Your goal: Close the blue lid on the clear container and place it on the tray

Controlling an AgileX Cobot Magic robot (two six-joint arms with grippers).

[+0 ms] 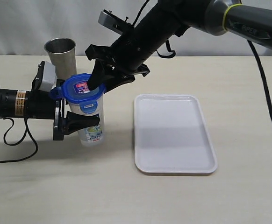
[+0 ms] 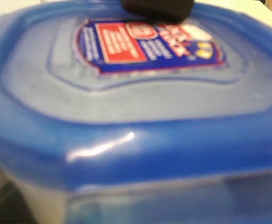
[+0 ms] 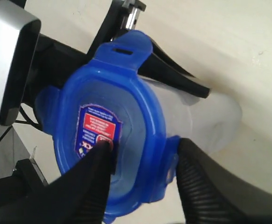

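The left fingers (image 1: 73, 122) clamp the clear container (image 1: 91, 126) upright on the bench (image 1: 126, 196). The blue lid (image 1: 82, 89) sits on top; the right fingers (image 3: 103, 163), spread, press it, flaps seemingly unlatched. The tray (image 1: 173, 133) lies apart, bare.

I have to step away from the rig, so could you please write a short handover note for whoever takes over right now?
Left gripper: shut on the clear container, holding it upright beside the tray.
Right gripper: jaws apart, one finger pressing on the sticker of the blue lid, the other outside the lid's rim.
Done: lid sits on the container's mouth.
Unclear: at least one snap flap sticks out, so not fully latched.
Left: snap the flaps down, then set the container on the tray, which holds nothing yet.
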